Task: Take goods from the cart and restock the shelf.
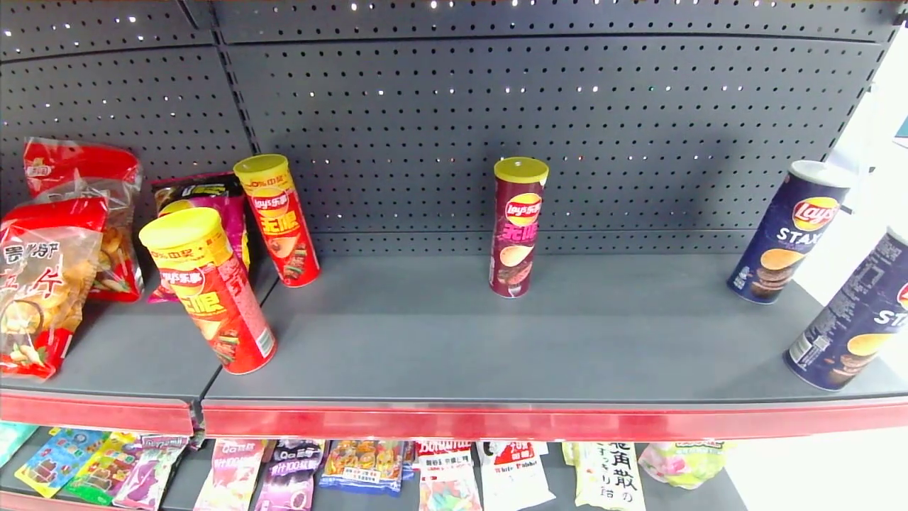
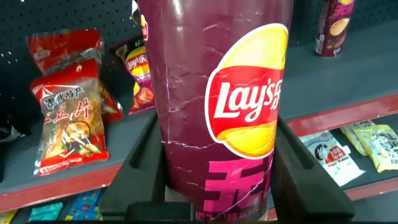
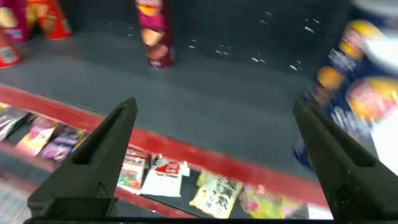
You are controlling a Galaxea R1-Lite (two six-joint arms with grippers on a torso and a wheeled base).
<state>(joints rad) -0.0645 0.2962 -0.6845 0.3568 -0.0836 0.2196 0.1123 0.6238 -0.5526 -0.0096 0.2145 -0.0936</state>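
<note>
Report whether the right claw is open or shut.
Open: the right claw has its fingers spread wide apart, with nothing held between them.

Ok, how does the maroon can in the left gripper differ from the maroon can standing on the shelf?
The held maroon can is clamped between the left gripper's fingers, out in front of the shelf; the shelf maroon can stands free on it, near the back panel. The shelf can shows its yellow lid; the held can's top is out of frame. Both share the maroon design and red-and-yellow logo.
</note>
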